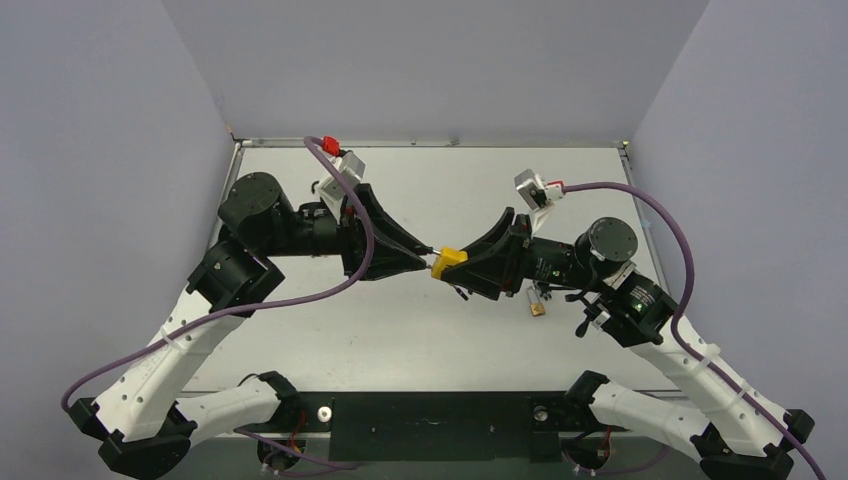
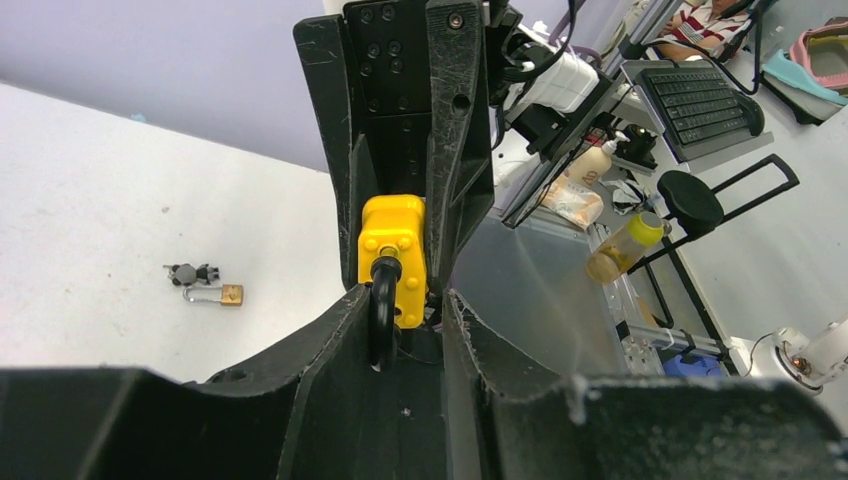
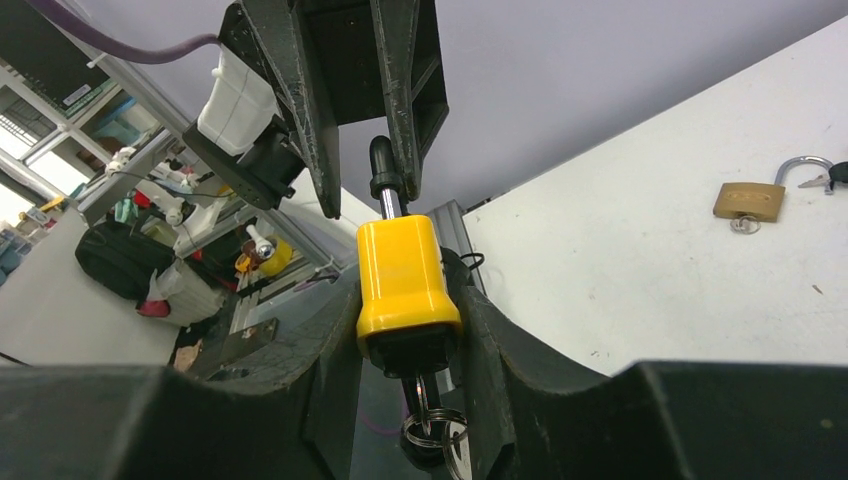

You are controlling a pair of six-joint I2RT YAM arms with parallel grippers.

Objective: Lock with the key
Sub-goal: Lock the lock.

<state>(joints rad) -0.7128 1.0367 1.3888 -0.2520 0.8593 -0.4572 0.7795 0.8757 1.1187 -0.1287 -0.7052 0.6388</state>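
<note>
Both arms rise from near-edge bases, elbows out, wrists turned inward and meeting above the mid worktop [image 1: 400, 330]: right fingers [image 3: 500, 360] clamp the yellow padlock [image 3: 405, 275], key [image 3: 425, 395] in its base, left fingers [image 2: 320, 350] loosely straddle its shackle [image 2: 380, 310], grip unclear.

both arms [image 1: 180, 345] white below, black above, each trailing a purple cable [image 1: 686, 262].

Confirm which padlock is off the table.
The yellow padlock: its body is clamped in the right gripper, in the air, with its shackle between the fingers of the left gripper. The small brass padlock lies on the table, untouched.
</note>
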